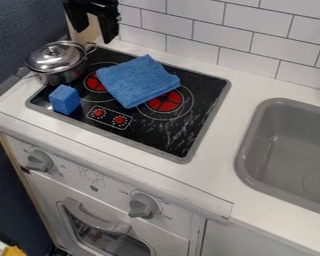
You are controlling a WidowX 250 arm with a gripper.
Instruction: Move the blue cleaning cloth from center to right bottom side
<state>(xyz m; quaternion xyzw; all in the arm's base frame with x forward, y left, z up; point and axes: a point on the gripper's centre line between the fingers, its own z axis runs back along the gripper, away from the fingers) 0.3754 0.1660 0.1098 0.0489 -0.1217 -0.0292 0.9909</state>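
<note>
From my station, I read the camera view from left to right. At the lower left corner, a yellow item (14, 251) is cut off by the view's edge; I cannot identify it. The pot (56, 70) stands at the left rear corner of the hob (183, 135), lid (54, 56) on; it hides that corner. The blue block (64, 99) rests on the hob's left front area, in front of the pot.

At the upper left, the arm enters from the top edge, which cuts off its upper part. The gripper (94, 36) hangs over the rear left of the worktop (253, 90). I see its fingers (109, 30) spread, with a gap between them and nothing pinched.

The blue cloth (137, 80) lies folded on the hob, toward its rear. It hides part of both red burner marks (166, 101); I cannot make out its underside. Relative to the fingers, the cloth is lower in the view and to the right, nearer the camera, apart from both fingertips.

At the right, the sink (283, 145) is set into the worktop. The view's right edge cuts off its far side, and its drain (316, 182) is faint.
</note>
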